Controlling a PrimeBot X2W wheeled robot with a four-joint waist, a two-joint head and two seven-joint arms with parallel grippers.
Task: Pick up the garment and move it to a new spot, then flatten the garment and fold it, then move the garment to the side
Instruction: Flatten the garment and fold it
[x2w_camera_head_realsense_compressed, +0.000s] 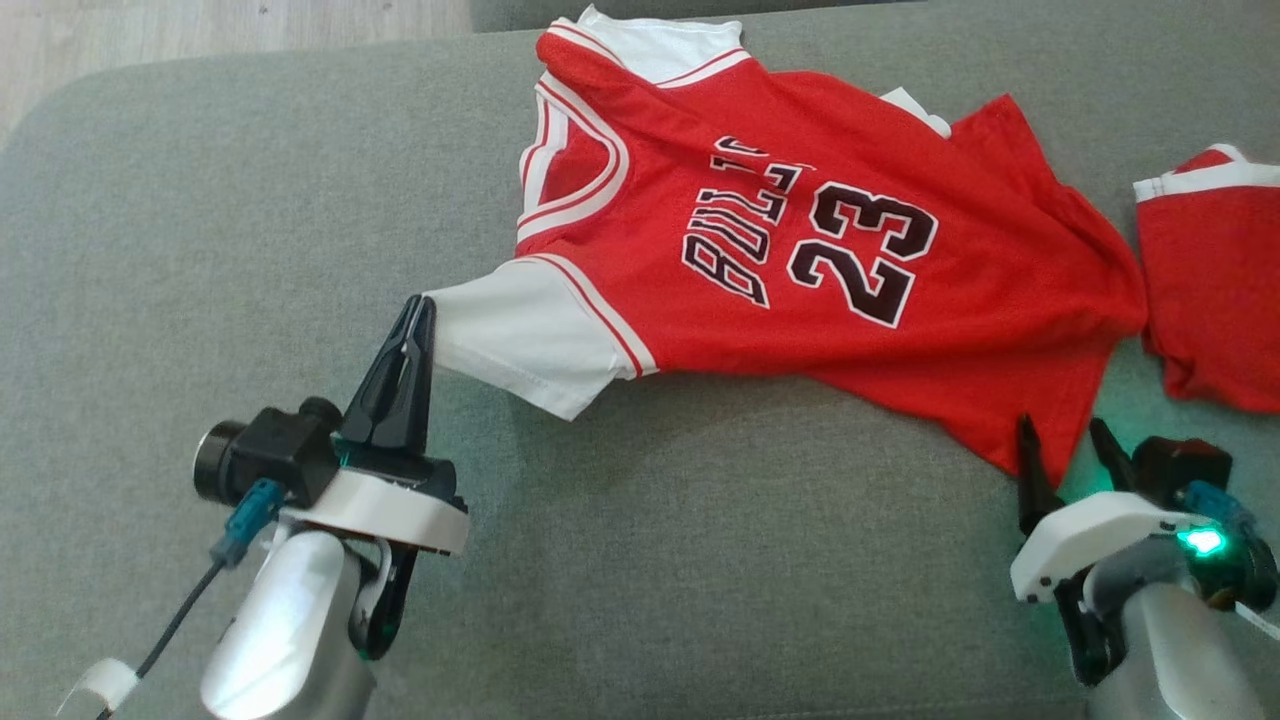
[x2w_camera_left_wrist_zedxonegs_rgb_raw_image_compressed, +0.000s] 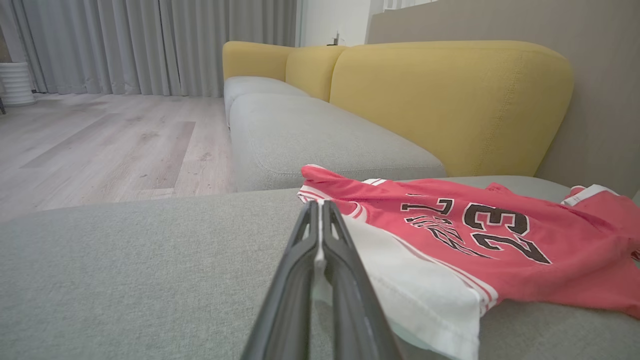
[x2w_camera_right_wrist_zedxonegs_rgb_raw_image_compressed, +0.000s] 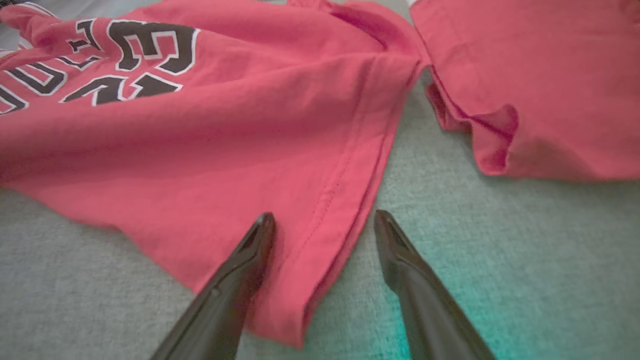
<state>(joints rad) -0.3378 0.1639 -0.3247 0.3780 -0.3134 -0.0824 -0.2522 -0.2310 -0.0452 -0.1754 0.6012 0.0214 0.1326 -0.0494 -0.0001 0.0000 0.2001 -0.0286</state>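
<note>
Red jersey (x2w_camera_head_realsense_compressed: 800, 250) sleeve (x2w_camera_head_realsense_compressed: 520, 340) clamped in left tool (x2w_camera_head_realsense_compressed: 420, 308) tips.

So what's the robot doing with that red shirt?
The robot is getting hold of the red jersey lying rumpled on the grey sofa cushion. Its left claw is shut on the white sleeve. Its right claw is open around the bottom corner, not gripping yet. Another red piece lies beside it.

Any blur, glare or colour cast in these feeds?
Head view: sharp; a green lamp on the right hand tints the sofa. Right wrist view: jersey soft, teal cast on the sofa. Left wrist view: left hand blurred up close, jersey paler.
</note>
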